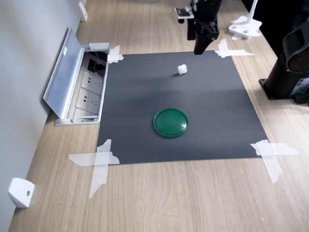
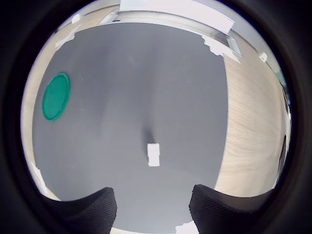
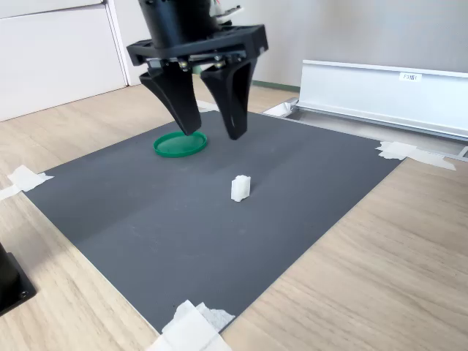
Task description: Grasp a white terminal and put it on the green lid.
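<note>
Desk [image 1: 159, 193]: light oak-grain wood, covered mid-surface by a dark grey mat [image 1: 145, 96] taped down at its corners with white tape [image 1: 99, 162]. Socket box [image 1: 87, 94]: recessed in the desk at the first exterior view's left, just beside the mat, its silver lid [image 1: 63, 72] tilted open toward a plain grey wall [image 1: 24, 72]; a small white wedge block [image 1: 20, 192] sits against the same wall nearer the camera. Second exterior view: white cabinet fronts [image 3: 58, 51] behind the desk at the second exterior view's left, a pale wall [image 3: 365, 29] above the open lid; lighting is even and soft.
</note>
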You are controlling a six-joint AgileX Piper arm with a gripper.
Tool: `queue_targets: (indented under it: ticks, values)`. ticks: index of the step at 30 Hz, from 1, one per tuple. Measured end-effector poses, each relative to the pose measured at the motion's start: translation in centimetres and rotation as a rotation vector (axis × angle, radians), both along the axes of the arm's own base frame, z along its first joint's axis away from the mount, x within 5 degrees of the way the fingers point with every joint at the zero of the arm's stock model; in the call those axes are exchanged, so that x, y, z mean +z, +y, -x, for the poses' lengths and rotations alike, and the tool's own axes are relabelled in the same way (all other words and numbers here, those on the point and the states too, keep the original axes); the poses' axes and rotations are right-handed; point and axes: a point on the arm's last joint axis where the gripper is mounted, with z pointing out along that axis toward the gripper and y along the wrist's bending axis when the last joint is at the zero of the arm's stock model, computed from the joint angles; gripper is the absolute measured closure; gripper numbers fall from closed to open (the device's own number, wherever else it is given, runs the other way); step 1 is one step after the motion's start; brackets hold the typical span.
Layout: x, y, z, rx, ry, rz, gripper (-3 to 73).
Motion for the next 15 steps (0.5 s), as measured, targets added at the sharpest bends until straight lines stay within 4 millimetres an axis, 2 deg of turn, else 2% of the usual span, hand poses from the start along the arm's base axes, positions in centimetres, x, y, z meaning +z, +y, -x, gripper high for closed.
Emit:
queue_targets:
  ticks: [15]
  values:
    - [-4.7, -1.0, -3.2, 0.051, 0.050, -0.055, 6.0]
